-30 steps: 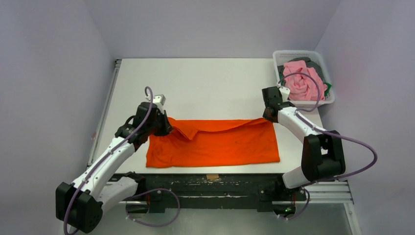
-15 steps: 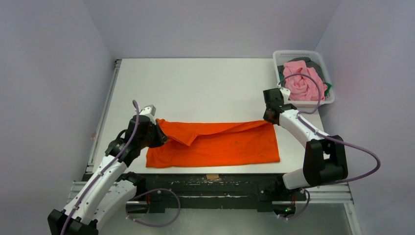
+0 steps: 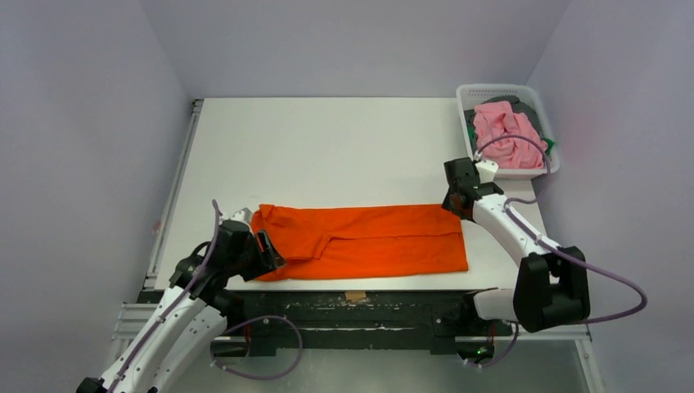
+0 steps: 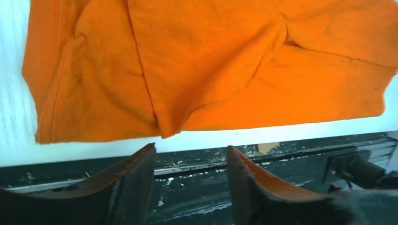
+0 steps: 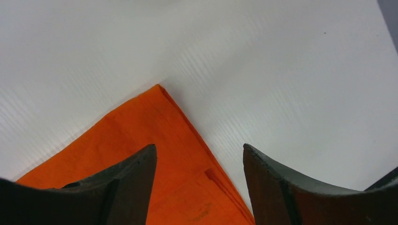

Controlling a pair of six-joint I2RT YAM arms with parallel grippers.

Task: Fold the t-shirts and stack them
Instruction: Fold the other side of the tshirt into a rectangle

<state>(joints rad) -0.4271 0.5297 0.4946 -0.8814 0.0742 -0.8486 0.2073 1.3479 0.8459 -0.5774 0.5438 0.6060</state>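
**Near edge.** The left gripper (image 3: pixel 266 250) sat low at the front-left of the white flat table (image 3: pixel 327 139), just beside the left end of the bright orange cloth t-shirt (image 3: pixel 368 241). Its jaws stood apart w/ nothing between them. The wrist view showed only the table's front edge in the gap.

**Mid-table.** The orange t-shirt lay flat as a long band along the near side, doubled lengthwise w/ the upper layer's edge running across it. Judged: lengthwise fold done, crosswise fold not yet made.

**Right end.** The right gripper (image 3: pixel 452 201) hovered over the band's far-right corner, jaws wide and empty, straddling the corner tip. Probable reason for these positions: one gripper per end, ready to re-grip.

**Far right.** The white plastic mesh basket (image 3: pixel 499 88) held the light pink cloth t-shirt (image 3: pixel 503 131), crumpled on darker cloth and awaiting its turn.
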